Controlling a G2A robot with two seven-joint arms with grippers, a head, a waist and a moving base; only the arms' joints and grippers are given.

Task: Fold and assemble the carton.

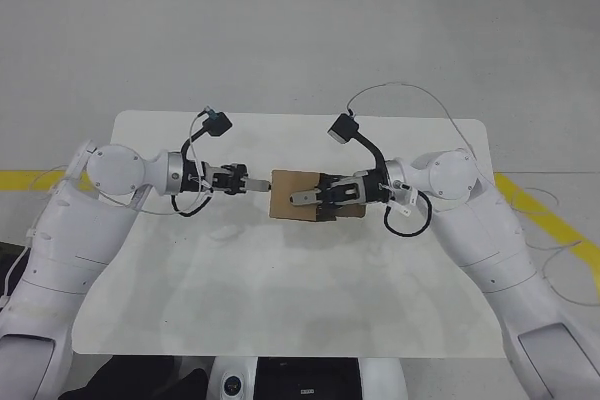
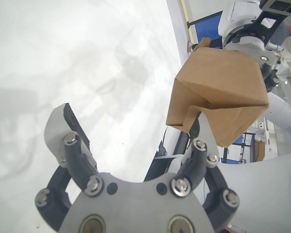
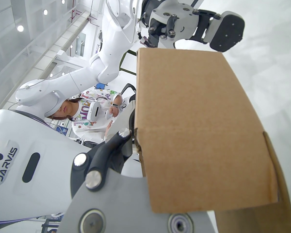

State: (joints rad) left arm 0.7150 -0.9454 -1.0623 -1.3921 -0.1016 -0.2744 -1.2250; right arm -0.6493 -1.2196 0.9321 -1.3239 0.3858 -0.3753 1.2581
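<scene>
A brown cardboard carton [image 1: 310,195] hangs above the middle of the white table [image 1: 280,290], partly folded into a box shape. My right gripper [image 1: 305,198] is shut on the carton, with one finger [image 3: 125,122] pressed to its side wall and the other hidden behind the cardboard [image 3: 196,122]. My left gripper [image 1: 252,185] is open just beside the carton's near end. In the left wrist view one of its fingers [image 2: 205,132] touches the edge of a loose end flap of the carton [image 2: 218,86], while the other finger [image 2: 70,122] stands apart over bare table.
Yellow tape lines run on the floor past the table's left side [image 1: 10,180] and right side [image 1: 570,240]. Thin cables loop off both wrists above the table's far half [image 1: 400,90].
</scene>
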